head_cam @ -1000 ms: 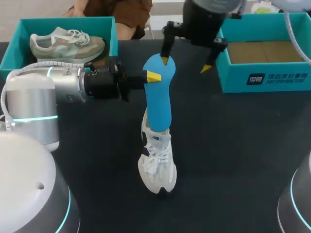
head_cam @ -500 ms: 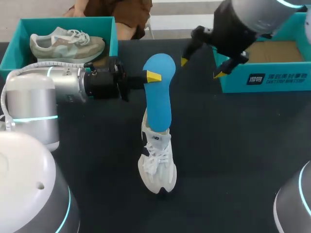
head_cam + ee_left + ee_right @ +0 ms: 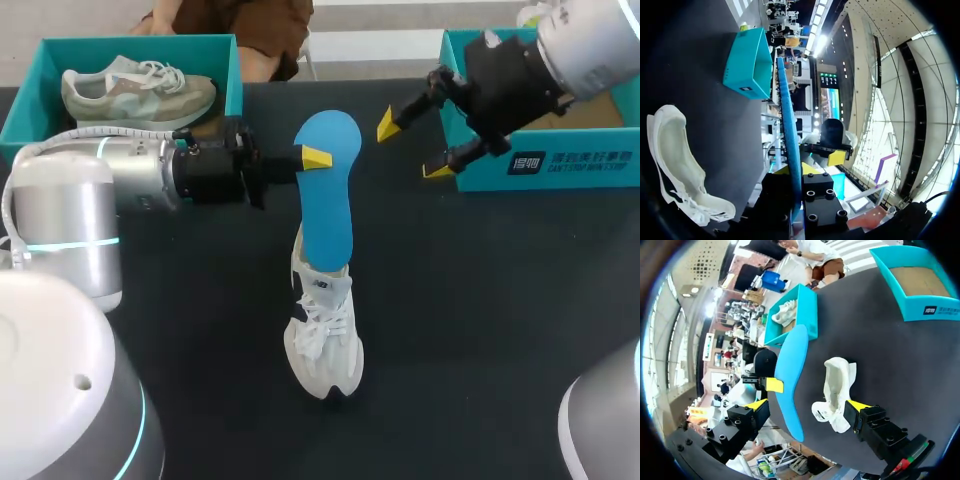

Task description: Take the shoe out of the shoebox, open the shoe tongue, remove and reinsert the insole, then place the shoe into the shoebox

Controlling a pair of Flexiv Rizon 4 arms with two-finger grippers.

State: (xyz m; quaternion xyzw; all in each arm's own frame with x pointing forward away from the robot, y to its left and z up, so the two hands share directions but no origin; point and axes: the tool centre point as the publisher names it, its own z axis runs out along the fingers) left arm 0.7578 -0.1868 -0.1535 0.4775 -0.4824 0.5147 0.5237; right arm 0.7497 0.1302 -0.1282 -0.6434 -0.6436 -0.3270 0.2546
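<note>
My left gripper (image 3: 315, 157) is shut on a blue insole (image 3: 328, 200), holding it roughly flat above the table. The left wrist view shows the insole (image 3: 788, 125) edge-on between the fingers of that gripper (image 3: 796, 172). A white shoe (image 3: 322, 335) lies on the dark table below it, toe toward the near edge. In the wrist views the shoe (image 3: 836, 390) sits apart from the insole (image 3: 790, 372). My right gripper (image 3: 411, 148) hangs open and empty to the right of the insole's top, close to the empty teal shoebox (image 3: 545, 165). From its own wrist view, the right gripper (image 3: 807, 405) spans both insole and shoe.
A second teal box (image 3: 28, 105) at the back left holds another sneaker (image 3: 135, 92). The empty shoebox (image 3: 920, 300) stands at the back right with a cardboard floor. My left arm (image 3: 110, 180) lies across the left side of the table.
My right gripper has drawn away from the insole's top, moving right toward the empty shoebox and turning as it went. The left gripper, insole and shoe have stayed put.
</note>
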